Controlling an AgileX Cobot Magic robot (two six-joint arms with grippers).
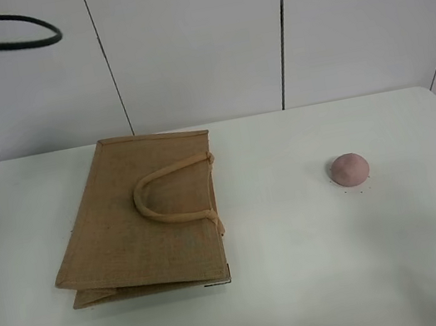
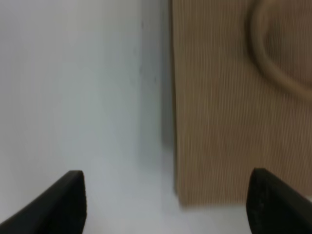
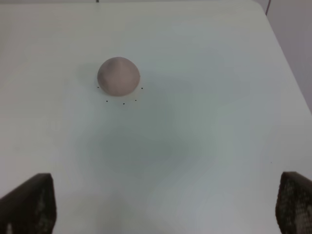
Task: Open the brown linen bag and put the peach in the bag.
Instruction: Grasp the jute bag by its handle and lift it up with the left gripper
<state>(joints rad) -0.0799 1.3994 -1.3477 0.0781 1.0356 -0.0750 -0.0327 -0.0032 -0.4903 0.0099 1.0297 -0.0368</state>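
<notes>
- On the desk (image 1: 323,279), the brown linen bag (image 1: 122,239) lies flat and folded closed, with a loop handle (image 1: 138,201) resting on its upper face.
- Right of the bag in the high view, well apart: the peach (image 1: 348,169), alone on the desk.
- Left hand (image 2: 168,209): spread wide, empty, over the bag's edge.
- Right hand (image 3: 163,207): spread wide, empty, with the peach ahead of it, not touching.

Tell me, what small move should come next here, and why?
Probably the left tool, which is open, should drop toward the loop handle of the brown linen bag. The bag lies flat and shut on the table, and the peach sits apart, untouched, so opening likely comes first.
</notes>
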